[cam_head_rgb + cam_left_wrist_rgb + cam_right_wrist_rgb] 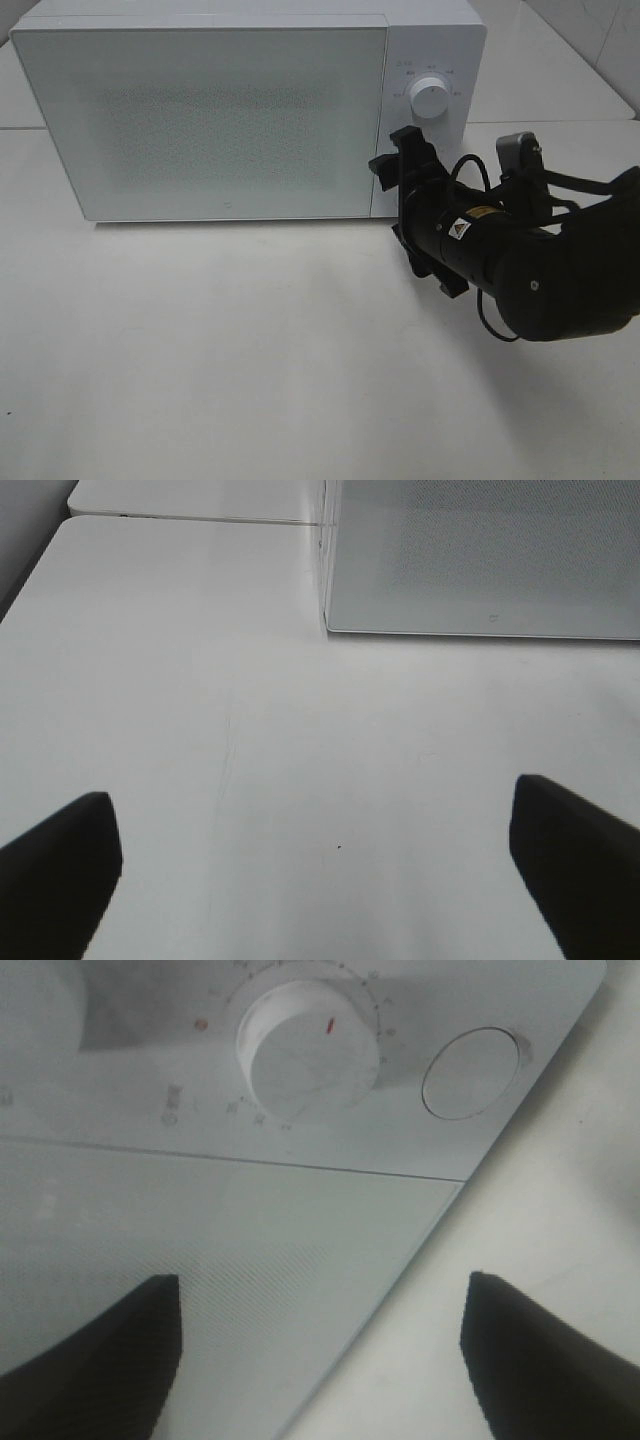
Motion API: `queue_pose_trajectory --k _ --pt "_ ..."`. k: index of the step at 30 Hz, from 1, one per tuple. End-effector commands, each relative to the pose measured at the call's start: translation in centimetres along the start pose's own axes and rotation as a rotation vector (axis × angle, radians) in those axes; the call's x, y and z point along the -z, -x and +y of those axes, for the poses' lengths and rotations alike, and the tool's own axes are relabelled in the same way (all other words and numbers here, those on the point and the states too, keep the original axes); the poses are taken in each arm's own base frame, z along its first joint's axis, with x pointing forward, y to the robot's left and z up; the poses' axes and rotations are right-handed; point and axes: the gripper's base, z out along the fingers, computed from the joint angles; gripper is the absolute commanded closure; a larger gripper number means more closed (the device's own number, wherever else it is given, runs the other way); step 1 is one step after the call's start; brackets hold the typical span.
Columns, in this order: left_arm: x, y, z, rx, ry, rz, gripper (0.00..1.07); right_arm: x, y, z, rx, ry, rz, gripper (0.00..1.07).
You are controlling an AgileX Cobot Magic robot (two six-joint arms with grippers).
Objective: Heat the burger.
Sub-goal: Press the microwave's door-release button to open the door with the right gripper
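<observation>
From above, the white microwave [200, 110] stands door-shut on a white table [250, 350], with my right claw [398, 158] against its control panel. By my left wrist, my left claw [312, 810] gapes over tabletop before the microwave's corner. By my right wrist, the jaws stand apart, facing the dial [308, 1045] and round button [470, 1072]. The burger shows in no view.

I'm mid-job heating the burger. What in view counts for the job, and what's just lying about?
For the job:
- microwave, door shut
- its dial
- round button beside the dial
- right gripper, open, facing the control panel
The burger is not in view.

Just there:
- white table
- left gripper, open over the table
</observation>
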Motion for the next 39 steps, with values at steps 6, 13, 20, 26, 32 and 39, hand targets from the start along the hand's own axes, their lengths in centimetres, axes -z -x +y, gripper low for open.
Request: queue_pose_trajectory --k 6,13,20,26,32,39 --pt "0.3 -0.2 -0.1 0.007 -0.002 -0.031 0.09 2.0 0.4 1.3 0.476 -0.156 0.138 0.32" --pt "0.3 -0.2 -0.1 0.007 -0.002 -0.031 0.09 3.1 0.5 2.4 0.857 -0.219 0.29 0.32" --pt "0.3 -0.2 -0.1 0.007 -0.002 -0.031 0.09 4.2 0.1 2.4 1.097 -0.221 0.446 0.32" --pt "0.3 -0.2 -0.1 0.007 -0.002 -0.031 0.09 4.8 -0.2 2.5 1.213 -0.182 0.54 0.32" --pt "0.3 -0.2 -0.1 0.007 -0.002 -0.031 0.09 5.3 1.8 2.9 1.196 -0.187 0.57 0.32" --pt "0.3 -0.2 -0.1 0.007 -0.002 -0.031 0.09 7.1 5.2 3.6 1.175 -0.194 0.63 0.32"
